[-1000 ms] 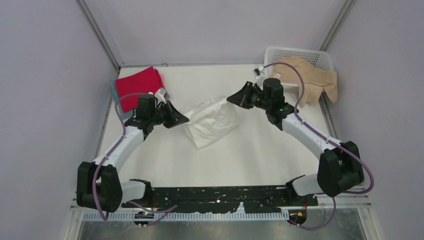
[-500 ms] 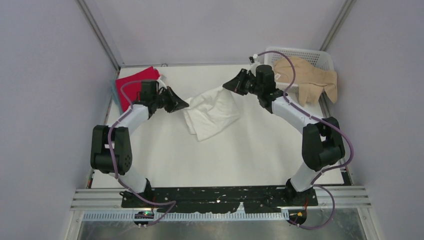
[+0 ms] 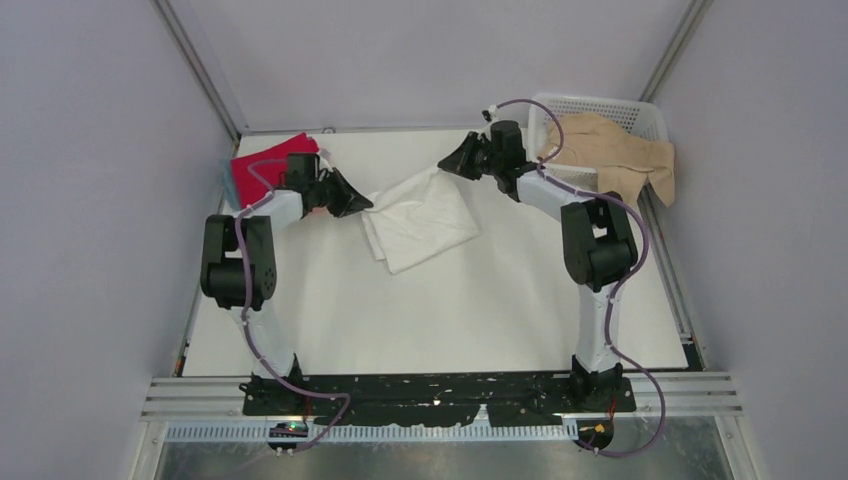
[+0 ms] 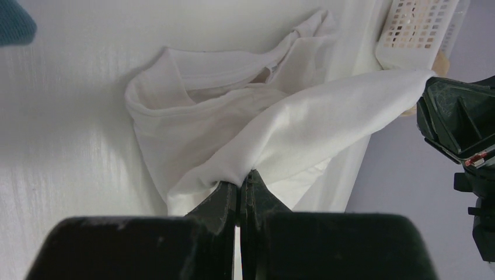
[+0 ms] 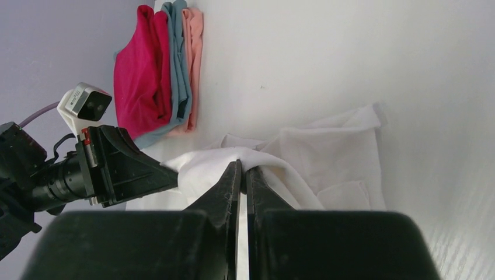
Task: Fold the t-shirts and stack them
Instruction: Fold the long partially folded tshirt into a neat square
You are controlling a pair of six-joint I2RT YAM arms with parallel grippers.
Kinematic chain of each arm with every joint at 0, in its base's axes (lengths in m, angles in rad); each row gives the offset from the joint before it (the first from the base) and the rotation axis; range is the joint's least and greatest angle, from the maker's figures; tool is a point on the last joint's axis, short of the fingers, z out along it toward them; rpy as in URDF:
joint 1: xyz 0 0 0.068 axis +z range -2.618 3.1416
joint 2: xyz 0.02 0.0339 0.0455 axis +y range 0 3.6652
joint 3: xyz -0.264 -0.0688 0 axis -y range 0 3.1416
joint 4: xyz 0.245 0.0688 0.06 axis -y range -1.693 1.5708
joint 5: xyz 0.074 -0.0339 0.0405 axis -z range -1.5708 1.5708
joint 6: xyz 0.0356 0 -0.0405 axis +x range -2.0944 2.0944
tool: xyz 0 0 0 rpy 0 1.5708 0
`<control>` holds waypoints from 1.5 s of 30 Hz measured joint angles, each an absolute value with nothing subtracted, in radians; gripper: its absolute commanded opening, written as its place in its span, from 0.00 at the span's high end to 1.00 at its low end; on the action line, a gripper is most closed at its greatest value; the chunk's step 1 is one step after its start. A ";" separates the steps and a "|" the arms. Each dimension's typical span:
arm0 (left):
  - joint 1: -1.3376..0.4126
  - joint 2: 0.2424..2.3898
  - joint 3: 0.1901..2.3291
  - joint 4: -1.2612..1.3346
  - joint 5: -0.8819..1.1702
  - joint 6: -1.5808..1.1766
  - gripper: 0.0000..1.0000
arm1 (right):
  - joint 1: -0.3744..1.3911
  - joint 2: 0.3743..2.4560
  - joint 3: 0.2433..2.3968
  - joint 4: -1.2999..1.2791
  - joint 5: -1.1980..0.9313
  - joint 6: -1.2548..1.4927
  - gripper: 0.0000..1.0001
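A white t-shirt [image 3: 420,215] hangs stretched between my two grippers over the middle of the table, its lower part resting on the surface. My left gripper [image 3: 362,206] is shut on its left edge [image 4: 233,169]. My right gripper [image 3: 447,165] is shut on its far right corner [image 5: 257,160]. A folded stack with red [image 3: 262,165], teal-blue [image 5: 178,64] and pink [image 5: 193,58] shirts lies at the far left. A tan t-shirt [image 3: 610,155] drapes over the basket's edge at the far right.
The white lattice basket [image 3: 598,106] stands in the far right corner. Purple walls close in on the table on three sides. Both arms reach forward over the table, with their elbows over the table's sides.
Both grippers have moved away from me toward the far side with the white t-shirt, spreading it flatter. The arms have reached further out and lowered the grippers.
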State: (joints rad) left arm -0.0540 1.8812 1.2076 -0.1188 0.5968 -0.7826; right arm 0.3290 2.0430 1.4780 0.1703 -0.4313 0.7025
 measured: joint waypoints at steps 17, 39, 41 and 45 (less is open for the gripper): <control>-0.065 1.769 1.233 -0.196 0.492 -0.788 0.00 | 0.313 2.144 1.716 -0.064 -0.375 0.568 0.05; -0.163 2.144 1.623 -0.403 0.327 -0.745 0.00 | 0.331 2.439 1.782 0.215 -0.558 0.913 0.05; -0.158 2.162 1.654 -0.430 0.315 -0.731 0.00 | 0.331 2.435 1.783 0.207 -0.536 0.925 0.05; -0.155 2.170 1.662 -0.440 0.317 -0.714 0.00 | 0.339 2.370 1.667 0.225 -0.475 0.942 0.05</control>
State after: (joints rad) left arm -0.1551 2.1700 1.6623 -0.4404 0.3172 -0.7136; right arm 0.3393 2.3703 1.6669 0.2253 -0.4747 0.9421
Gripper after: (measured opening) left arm 0.994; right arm 0.950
